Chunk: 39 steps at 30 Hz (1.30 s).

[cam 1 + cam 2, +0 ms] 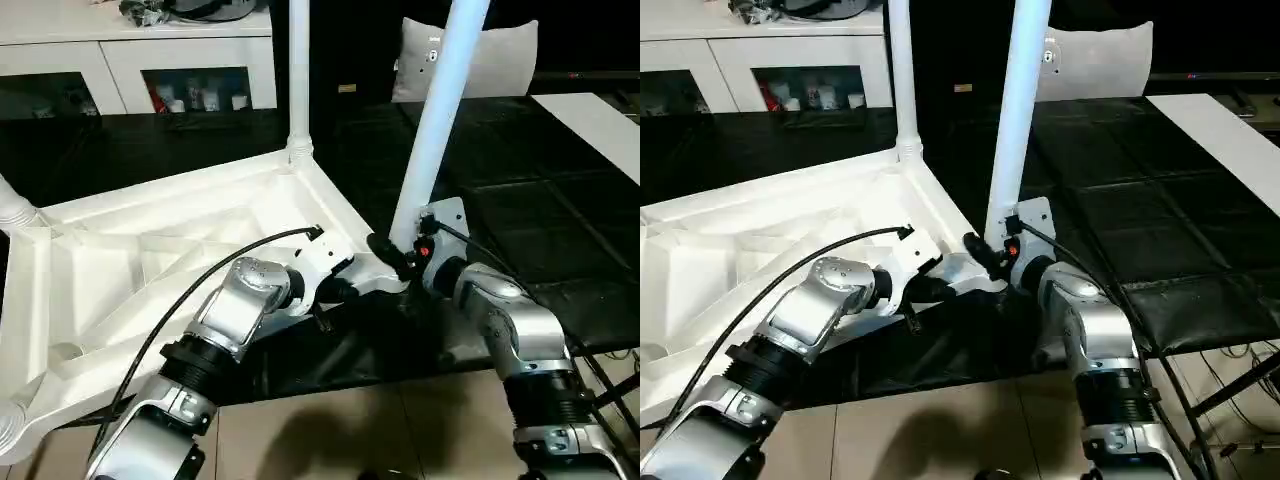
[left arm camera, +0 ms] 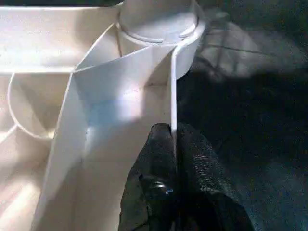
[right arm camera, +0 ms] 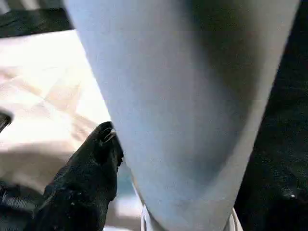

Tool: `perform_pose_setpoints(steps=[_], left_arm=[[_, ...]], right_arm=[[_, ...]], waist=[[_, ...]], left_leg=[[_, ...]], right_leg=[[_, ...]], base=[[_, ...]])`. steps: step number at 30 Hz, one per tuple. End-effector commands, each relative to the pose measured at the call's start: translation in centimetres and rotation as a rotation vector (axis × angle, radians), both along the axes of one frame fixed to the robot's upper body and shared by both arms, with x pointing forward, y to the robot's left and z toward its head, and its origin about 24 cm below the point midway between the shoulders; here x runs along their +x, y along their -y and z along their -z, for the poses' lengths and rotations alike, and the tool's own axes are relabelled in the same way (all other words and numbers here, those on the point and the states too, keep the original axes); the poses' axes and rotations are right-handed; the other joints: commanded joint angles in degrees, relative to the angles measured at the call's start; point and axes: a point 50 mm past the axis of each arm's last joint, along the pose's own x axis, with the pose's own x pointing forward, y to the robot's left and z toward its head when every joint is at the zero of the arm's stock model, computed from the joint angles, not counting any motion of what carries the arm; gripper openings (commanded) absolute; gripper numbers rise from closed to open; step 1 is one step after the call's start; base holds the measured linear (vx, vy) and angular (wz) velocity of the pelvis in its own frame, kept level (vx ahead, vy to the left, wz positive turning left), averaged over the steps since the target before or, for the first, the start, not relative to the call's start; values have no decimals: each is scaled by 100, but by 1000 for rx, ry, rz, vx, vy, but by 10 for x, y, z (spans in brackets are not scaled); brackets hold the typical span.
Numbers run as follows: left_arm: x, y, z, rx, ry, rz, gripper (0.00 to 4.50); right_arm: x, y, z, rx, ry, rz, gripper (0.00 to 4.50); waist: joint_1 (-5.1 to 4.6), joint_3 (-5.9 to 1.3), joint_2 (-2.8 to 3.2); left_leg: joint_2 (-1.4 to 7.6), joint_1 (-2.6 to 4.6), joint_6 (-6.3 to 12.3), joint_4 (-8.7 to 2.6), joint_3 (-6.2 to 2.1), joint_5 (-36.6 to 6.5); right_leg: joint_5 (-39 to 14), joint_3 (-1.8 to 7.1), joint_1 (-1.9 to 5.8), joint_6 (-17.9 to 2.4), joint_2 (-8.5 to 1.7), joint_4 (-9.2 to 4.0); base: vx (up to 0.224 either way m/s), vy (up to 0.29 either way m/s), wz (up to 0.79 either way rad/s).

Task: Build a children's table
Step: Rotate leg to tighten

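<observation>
Black-covered work table [image 1: 560, 200] fills the middle — white cabinet [image 1: 120, 50] with glass doors behind it, beige tiled floor [image 1: 380, 430] in front.

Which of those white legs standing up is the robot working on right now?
The leaning leg at the tabletop's near corner, beside the right gripper; the far-corner leg stands straight, untouched.

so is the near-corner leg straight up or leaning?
Leaning. The leg tilts away from the straight far leg, its base at the tabletop corner by the right pincer.

white ribbed tabletop [image 1: 150, 260] upside down; tapered white legs [image 1: 437, 120] upright in corner sockets
</observation>
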Motion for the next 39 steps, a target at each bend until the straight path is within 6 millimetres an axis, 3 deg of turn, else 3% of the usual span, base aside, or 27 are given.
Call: perform_pose_setpoints(steps=[1,5,9,13,17,19,20,23,33,35,39], left_arm=[[0,8,-13,-38,61,67,0],[-2,-4,-9,0,82,205,0],[-4,-18,-8,52,92,332,0],[-8,-23,-11,44,87,448,0],[-14,-31,-11,77,40,577,0],[-18,-37,-12,94,20,646,0],[-18,-37,-12,94,20,646,0],[-20,-40,-12,107,7,697,0],[-18,-41,-12,116,9,709,0],[-17,-40,-11,110,12,698,0],[-18,-37,-11,67,-11,660,0]], right_arm=[[-6,-14,-3,27,21,-116,364],[-16,5,-5,-24,45,-279,410],[-27,22,-9,-75,38,-460,410],[-35,31,-12,-90,14,-589,410],[-41,35,-12,-101,-20,-705,383],[-44,34,-12,-87,-38,-750,366],[-44,34,-12,-87,-38,-750,349],[-48,33,-12,-63,-57,-796,326],[-58,30,-10,-23,-104,-877,253],[-60,29,-10,3,-112,-884,220],[-61,25,-13,50,-110,-867,206]], waist=[[49,-381,-24],[112,-372,-30],[175,-363,-30],[270,-378,-37],[336,-384,-39],[352,-377,-33],[355,-371,-63],[397,-363,-38],[428,-378,-55],[438,-372,-58],[446,-369,-63]], left_leg=[[63,-115,611,-343,45,-258],[46,-106,615,-345,47,-389],[77,-84,633,-354,43,-499],[102,-70,587,-358,44,-433],[120,-81,623,-352,48,-339],[124,-81,590,-355,53,-360],[122,-77,590,-358,61,-390],[131,-52,506,-370,58,-506],[113,-71,465,-362,58,-383],[115,-71,459,-365,59,-397],[113,-66,411,-370,64,-421]], right_leg=[[-1605,335,483,-650,-317,-382],[-1901,328,487,-487,-318,-432],[-2015,333,467,-436,-320,-434],[-1865,351,458,-518,-338,-394],[-1646,363,468,-675,-348,-350],[-1712,365,460,-673,-343,-347],[-1776,361,455,-651,-338,-366],[-2035,354,439,-571,-341,-391],[-1993,360,454,-482,-335,-379],[-2038,359,448,-470,-334,-388],[-2132,357,450,-409,-331,-404]], base=[[0,0,0],[0,0,0],[0,0,0],[0,0,0],[0,0,0],[0,0,0],[0,0,0],[0,0,0],[0,0,0],[0,0,0],[0,0,0]])
